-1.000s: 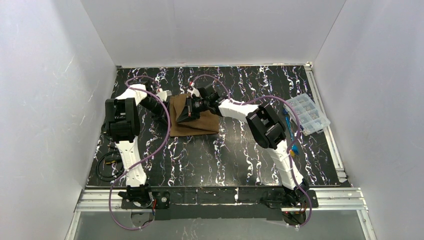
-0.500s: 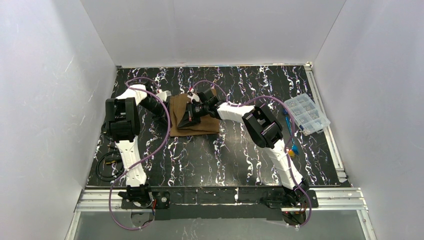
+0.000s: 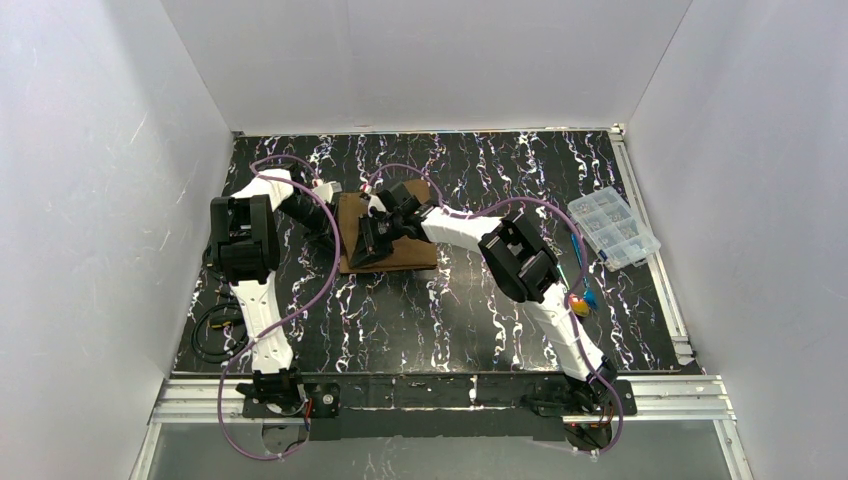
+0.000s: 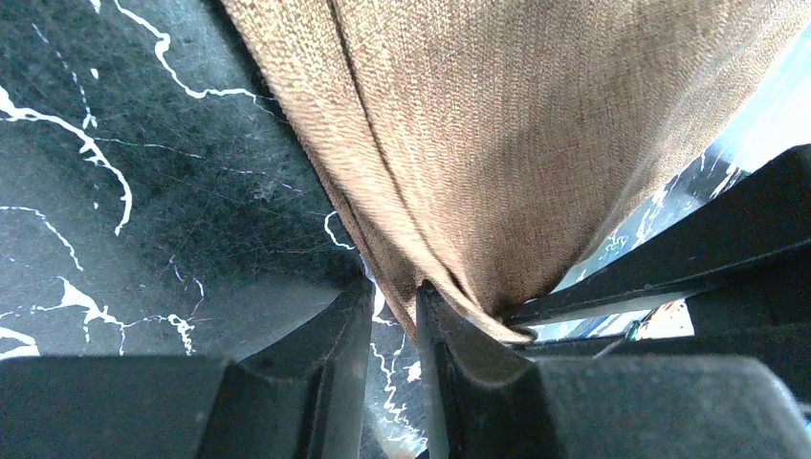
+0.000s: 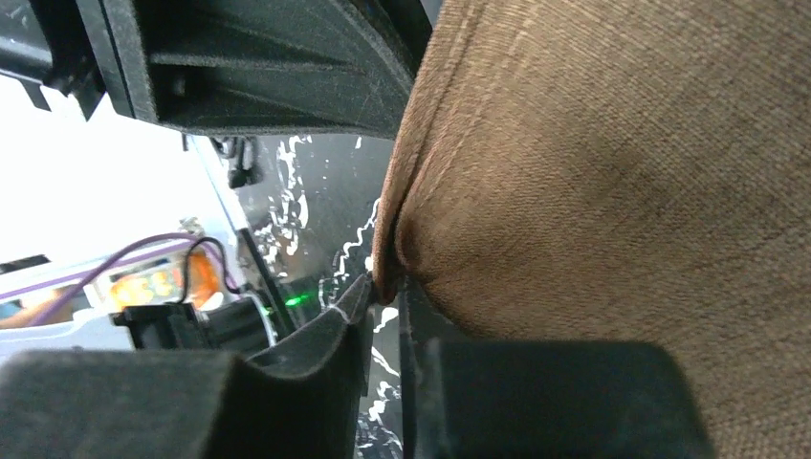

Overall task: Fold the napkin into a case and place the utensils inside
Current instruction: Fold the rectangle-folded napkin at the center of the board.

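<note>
The brown napkin (image 3: pixel 405 255) lies on the black, white-veined table (image 3: pixel 450 320) toward the far left of centre, partly folded over itself, and both arms reach in over it. The left pincer (image 4: pixel 390 298) comes at the cloth's left side. Its jaws stand narrow, with a doubled edge of the napkin running down into the slit between the tips, so it holds the napkin there; the cloth rises away from it in a taut, creased sheet above the table. The right pincer (image 5: pixel 383 292) is at the front left part of the napkin, its jaws also close together. A rounded fold of the cloth sits right at the tips, but I cannot tell whether it is actually pinched or only touching. The two pincers are near each other, each showing in the other's wrist view. The utensils (image 3: pixel 585 298), blue and reddish, lie well apart on the right side of the table, beside the right arm, with a clear compartment box (image 3: pixel 613 228) farther back.
</note>
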Controlling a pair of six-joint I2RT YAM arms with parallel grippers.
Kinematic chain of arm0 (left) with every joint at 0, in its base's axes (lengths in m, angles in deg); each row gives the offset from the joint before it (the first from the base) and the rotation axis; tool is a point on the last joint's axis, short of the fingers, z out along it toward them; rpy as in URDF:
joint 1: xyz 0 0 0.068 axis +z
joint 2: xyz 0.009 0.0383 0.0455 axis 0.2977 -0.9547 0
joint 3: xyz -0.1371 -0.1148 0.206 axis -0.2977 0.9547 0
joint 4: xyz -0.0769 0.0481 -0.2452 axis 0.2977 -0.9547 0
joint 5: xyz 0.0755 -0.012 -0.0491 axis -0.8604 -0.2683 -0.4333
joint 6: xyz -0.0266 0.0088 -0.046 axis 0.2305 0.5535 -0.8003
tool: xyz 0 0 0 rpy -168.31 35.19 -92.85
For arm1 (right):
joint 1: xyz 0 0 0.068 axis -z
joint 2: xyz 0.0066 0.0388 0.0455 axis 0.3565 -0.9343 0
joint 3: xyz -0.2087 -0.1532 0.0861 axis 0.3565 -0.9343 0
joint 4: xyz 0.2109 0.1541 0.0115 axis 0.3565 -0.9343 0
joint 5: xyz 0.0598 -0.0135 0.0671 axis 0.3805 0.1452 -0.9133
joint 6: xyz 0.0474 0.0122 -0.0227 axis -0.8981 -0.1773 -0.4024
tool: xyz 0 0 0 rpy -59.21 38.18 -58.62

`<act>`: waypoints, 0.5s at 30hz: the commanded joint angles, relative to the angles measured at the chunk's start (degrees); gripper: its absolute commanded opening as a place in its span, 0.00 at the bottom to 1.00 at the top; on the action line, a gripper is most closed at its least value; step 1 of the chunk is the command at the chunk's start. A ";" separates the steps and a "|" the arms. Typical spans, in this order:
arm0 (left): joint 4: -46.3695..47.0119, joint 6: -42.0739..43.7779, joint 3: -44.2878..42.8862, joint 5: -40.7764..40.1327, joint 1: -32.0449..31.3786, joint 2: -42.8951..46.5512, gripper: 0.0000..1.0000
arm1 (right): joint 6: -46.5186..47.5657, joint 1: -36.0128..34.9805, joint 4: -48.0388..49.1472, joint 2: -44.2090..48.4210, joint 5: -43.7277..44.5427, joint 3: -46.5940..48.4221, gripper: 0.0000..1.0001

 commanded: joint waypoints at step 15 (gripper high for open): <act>-10.88 6.59 -9.87 -2.08 5.47 1.13 0.25 | 2.33 0.63 -5.14 4.67 4.65 9.74 0.46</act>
